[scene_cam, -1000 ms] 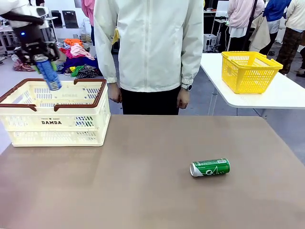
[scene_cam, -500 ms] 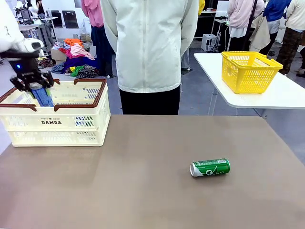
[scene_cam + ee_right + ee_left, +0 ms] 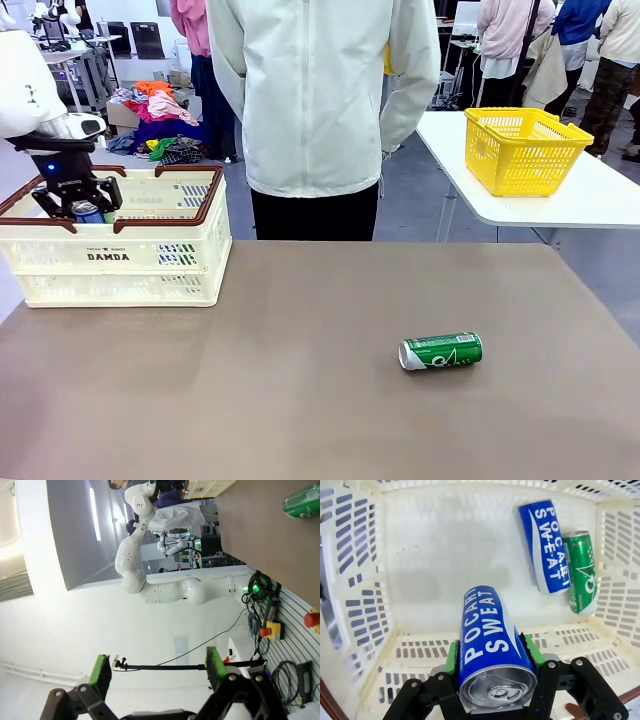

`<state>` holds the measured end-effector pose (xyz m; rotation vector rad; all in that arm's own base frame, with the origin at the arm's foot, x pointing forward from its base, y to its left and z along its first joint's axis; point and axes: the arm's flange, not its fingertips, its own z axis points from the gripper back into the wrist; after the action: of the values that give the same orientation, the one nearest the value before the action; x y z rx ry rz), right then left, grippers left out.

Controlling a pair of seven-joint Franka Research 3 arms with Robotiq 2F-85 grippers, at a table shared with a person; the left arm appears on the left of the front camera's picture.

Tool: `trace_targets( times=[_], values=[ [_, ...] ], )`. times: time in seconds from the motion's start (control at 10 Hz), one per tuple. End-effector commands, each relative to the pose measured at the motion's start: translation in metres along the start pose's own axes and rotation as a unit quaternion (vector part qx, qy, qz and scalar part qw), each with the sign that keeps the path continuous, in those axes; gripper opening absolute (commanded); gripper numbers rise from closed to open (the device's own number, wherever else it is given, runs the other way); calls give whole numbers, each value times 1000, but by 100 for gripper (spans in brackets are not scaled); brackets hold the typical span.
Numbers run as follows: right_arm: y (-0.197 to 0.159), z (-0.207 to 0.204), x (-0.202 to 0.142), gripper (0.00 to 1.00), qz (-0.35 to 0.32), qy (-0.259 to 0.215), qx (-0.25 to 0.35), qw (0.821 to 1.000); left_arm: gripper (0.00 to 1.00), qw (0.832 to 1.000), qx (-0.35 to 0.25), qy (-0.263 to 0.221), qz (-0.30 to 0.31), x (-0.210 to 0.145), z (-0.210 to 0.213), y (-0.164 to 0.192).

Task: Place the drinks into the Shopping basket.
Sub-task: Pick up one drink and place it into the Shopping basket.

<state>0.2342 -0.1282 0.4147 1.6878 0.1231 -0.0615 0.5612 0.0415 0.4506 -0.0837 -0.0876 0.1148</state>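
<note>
There are four cans, two blue and two green. The left pincer, inside the Shopping basket, is clamped on one blue can; beyond it lie the second blue can and a green can. The other green can lies on the table, well apart, and the right pincer stands wide open, empty.

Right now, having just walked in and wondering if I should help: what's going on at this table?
The left gripper is shut on a blue can, holding it down inside the cream Shopping basket. A second blue can and a green can lie on the basket's floor. A last green can lies on its side on the table. The right gripper is open and empty, away from the cans. A person stands at the far side.
</note>
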Motion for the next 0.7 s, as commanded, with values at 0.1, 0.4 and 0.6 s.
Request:
trace_targets(
  times=[0.1,0.4,0.6],
  values=[
    [7,-2,1,100,-9,-2,5,1000,86,1000,29,-1,-4,4,1,1],
    [7,-2,1,100,-9,-2,5,1000,100,999,34,-11,-4,5,-1,-3],
    [7,-2,1,100,-9,-2,5,1000,100,999,38,-37,-6,-1,13,-3]
  ],
)
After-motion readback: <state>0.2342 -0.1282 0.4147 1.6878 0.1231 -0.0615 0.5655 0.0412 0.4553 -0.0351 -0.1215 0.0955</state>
